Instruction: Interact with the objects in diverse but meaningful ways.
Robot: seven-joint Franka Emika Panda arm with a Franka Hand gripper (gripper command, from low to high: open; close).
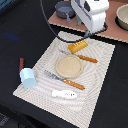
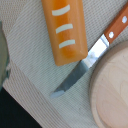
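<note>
Exterior view: seen on a dark bench (image 1: 15, 25), a pale woven placemat (image 1: 97, 80) carrying a round wooden plate (image 1: 68, 66) at its middle. Beyond the plate, a golden scored bread loaf (image 1: 78, 46) near the mat's far edge, with an orange-handled knife (image 1: 80, 57) lying between loaf and plate. On the plate's near side, an orange-handled fork (image 1: 64, 80), then a small white speckled piece (image 1: 65, 94) close to the mat's near edge. At the mat's corner on the exterior view's left, a pale blue-white carton (image 1: 28, 77), just beside a thin red-brown sausage (image 1: 21, 63) on the bench. Farther back, a grey saucepan (image 1: 65, 9) and, at the exterior view's right, a pale bowl (image 1: 122, 17) on a tan board (image 1: 112, 31). Poised above the loaf, the white robot arm (image 1: 91, 12); gripper open.

Wrist view: close over the loaf (image 2: 64, 30), knife blade (image 2: 82, 67) just beside it, plate rim (image 2: 112, 85) nearby. One finger at the left edge.
</note>
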